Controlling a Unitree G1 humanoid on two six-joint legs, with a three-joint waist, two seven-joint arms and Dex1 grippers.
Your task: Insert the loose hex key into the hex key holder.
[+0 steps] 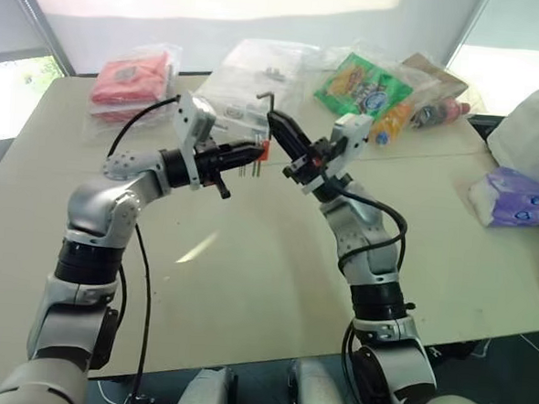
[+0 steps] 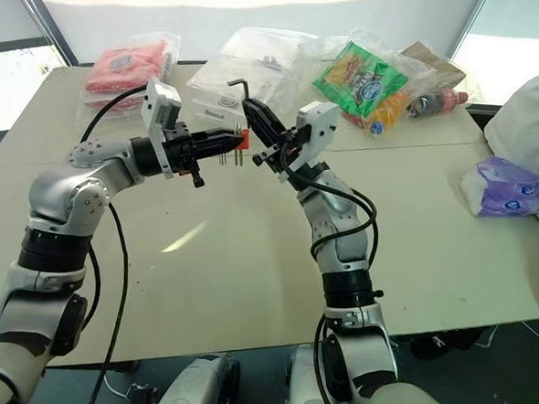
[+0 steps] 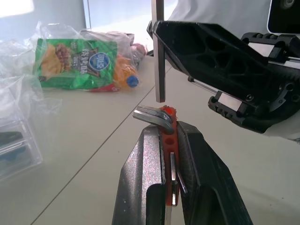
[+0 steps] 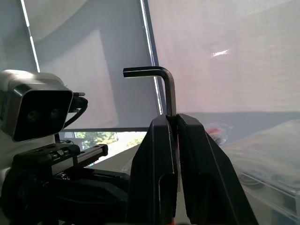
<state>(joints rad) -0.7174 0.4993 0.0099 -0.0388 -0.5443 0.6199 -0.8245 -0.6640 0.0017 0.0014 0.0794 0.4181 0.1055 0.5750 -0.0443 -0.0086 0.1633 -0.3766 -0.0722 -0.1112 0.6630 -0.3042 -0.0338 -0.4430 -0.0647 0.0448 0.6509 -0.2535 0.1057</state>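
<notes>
L gripper [image 3: 171, 154] clamped on holder [image 3: 168, 140], R gripper [image 4: 173, 123] clamped on key [image 4: 165, 84], tip just above holder, both held above table [image 1: 246, 283]. Risk: slight misalignment, tip misses hole, skids off plastic, twists in grip.

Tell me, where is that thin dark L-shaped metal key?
The thin dark L-shaped metal key is clamped upright in the right gripper, above the table, just over the red holder.
</notes>
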